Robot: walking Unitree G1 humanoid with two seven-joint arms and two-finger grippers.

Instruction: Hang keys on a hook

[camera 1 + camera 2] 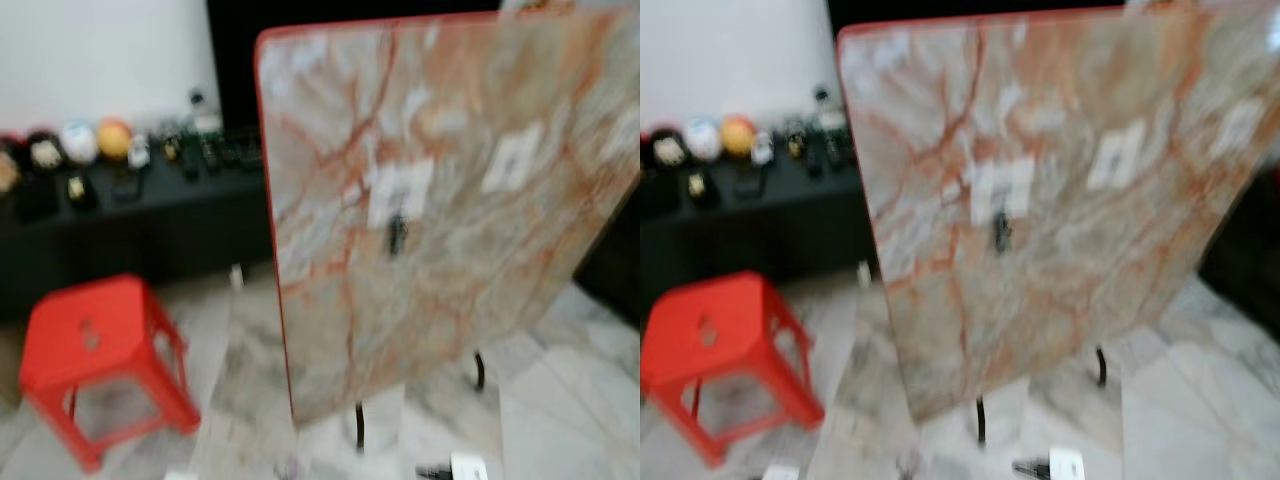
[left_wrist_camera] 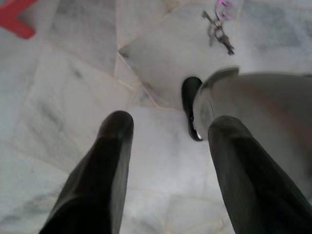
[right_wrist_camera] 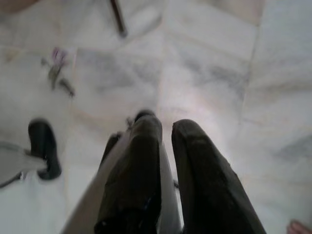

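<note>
Keys [image 2: 218, 30] with a pink tag are seen lying on the marble floor [image 2: 73, 112], well ahead of the left gripper [image 2: 165, 146] and apart from it; its two black fingers are spread wide and nothing is held. The right gripper [image 3: 166, 129] is pointed at the same floor, fingers nearly together and empty, the keys off to one side. A hook [image 1: 397, 232] is made out, blurred, on the tilted marble-patterned board [image 1: 450, 200]; a red stool [image 1: 95, 350] stands beside it.
</note>
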